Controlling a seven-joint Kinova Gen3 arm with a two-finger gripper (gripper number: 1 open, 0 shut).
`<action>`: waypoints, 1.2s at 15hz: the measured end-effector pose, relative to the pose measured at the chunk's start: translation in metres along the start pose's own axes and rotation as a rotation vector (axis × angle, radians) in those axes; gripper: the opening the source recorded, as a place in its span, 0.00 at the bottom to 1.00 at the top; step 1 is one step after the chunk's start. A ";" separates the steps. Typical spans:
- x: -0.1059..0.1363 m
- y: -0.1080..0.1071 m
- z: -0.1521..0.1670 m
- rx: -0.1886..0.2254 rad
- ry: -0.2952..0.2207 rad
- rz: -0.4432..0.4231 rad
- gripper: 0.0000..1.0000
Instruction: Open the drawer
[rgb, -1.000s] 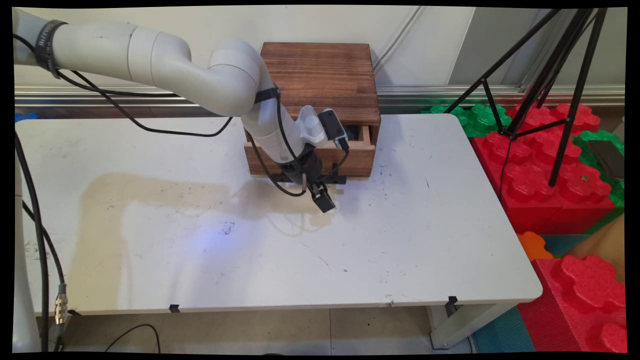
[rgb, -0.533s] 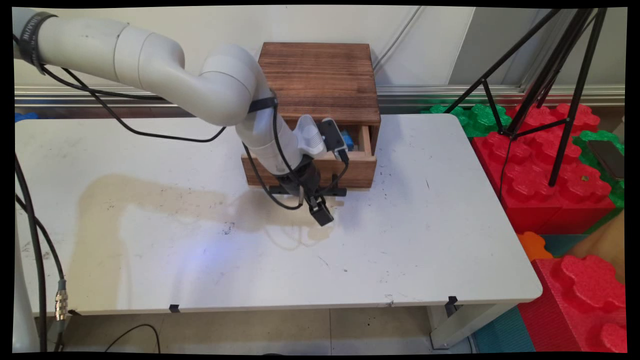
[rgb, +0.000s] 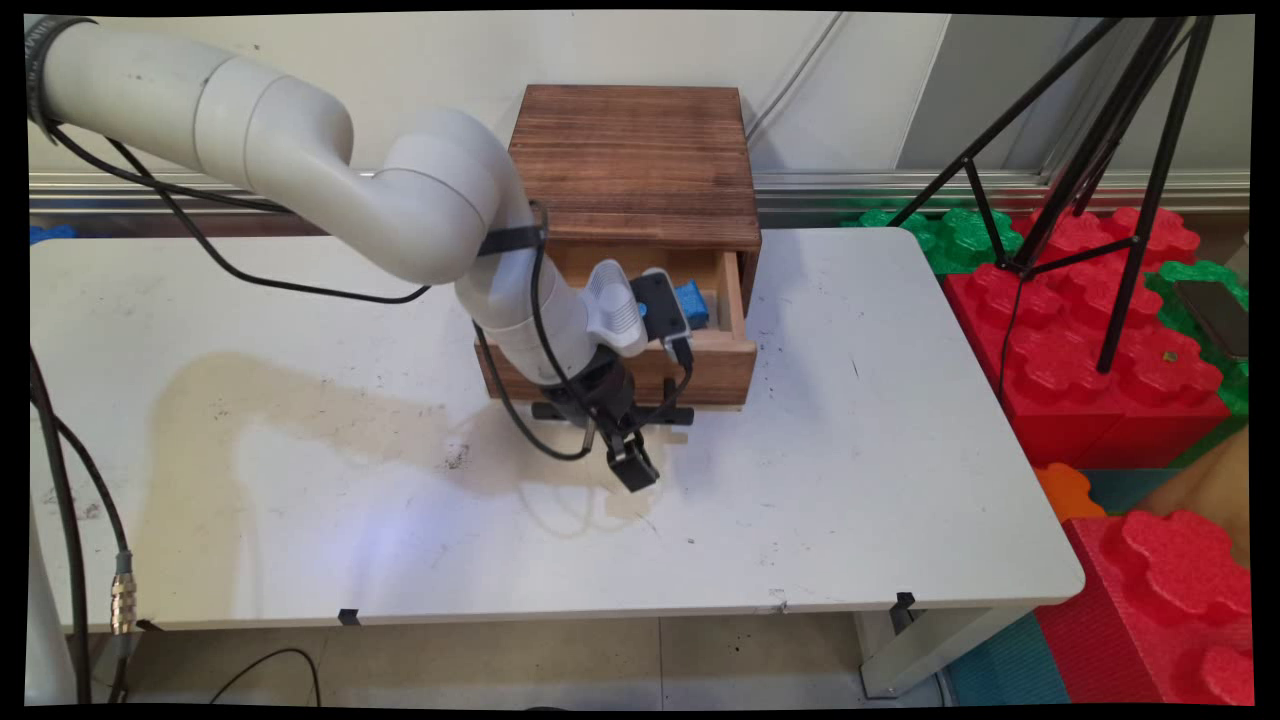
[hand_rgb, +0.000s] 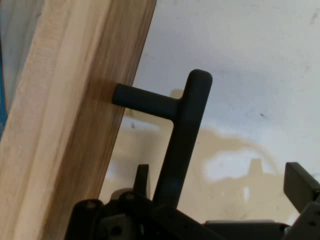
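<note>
Robot lab / test cell, not a home. Evidence: white Kinova arm with loose black cables over a stained, scuffed white table; black camera tripod standing on red and green foam interlocking blocks; bare white wall panels with a metal rail behind.

white table, wooden drawer box on it

White rounded arm links, black cables strapped alongside, ending in black fingers.
</note>
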 end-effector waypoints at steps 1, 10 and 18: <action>-0.002 0.005 -0.001 -0.004 -0.002 0.006 1.00; -0.012 0.041 -0.012 -0.041 -0.010 0.050 1.00; -0.018 0.067 -0.019 -0.072 -0.012 0.072 1.00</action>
